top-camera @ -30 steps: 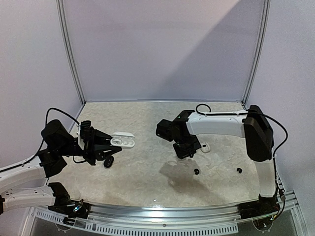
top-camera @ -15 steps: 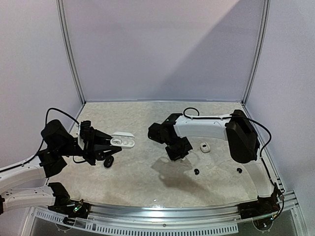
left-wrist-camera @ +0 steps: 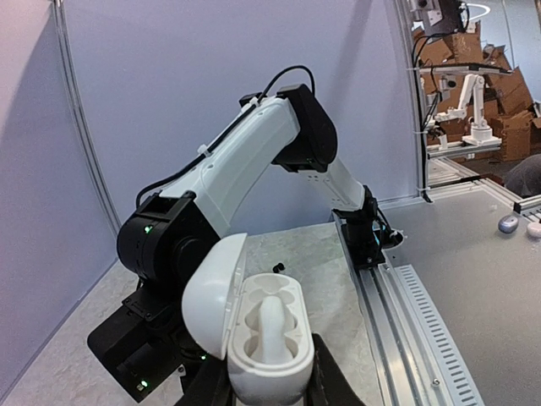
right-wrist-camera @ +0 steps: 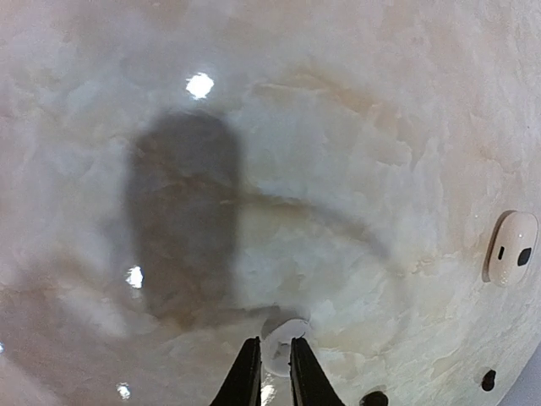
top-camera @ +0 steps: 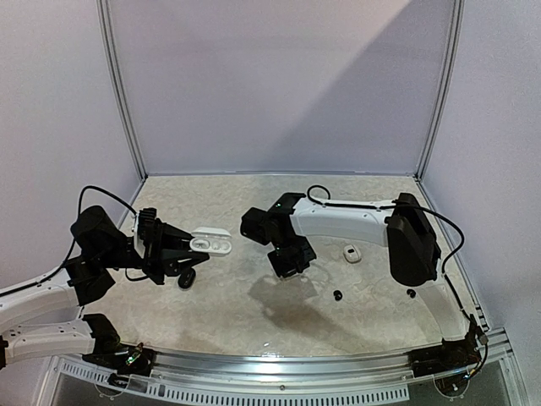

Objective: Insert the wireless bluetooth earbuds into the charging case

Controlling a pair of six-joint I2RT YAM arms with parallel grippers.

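Marble-look beige desk (top-camera: 211,203) is the biggest thing here, with both arms working over it. Next size down, the left tool (top-camera: 188,245) is clamped tight on the open white plastic clamshell charging case (left-wrist-camera: 262,338). It holds the case up on the left side with the lid flipped back and the wells facing up. From the left wrist view both wells look empty to me. The right tool (right-wrist-camera: 272,345) hangs over the middle of the desk, to the right of the case and apart from it. Its jaws are nearly together, with a tiny rounded white plastic earbud (right-wrist-camera: 286,328) lying on the desk just under the tips. Further right lies a small white pebble-shaped piece with dark marks (top-camera: 351,253); can't tell if that's another case or what. Smallest of all, a little round black earbud (top-camera: 337,294) sits loose near the front, and a second black bud (top-camera: 411,293) lies well apart from it toward the right edge. Progress-wise I'd call it early: case open and presented, no bud picked up, nothing seated yet. What's left is picking up this bud, carrying it across, dropping it in a well, then doing the others.
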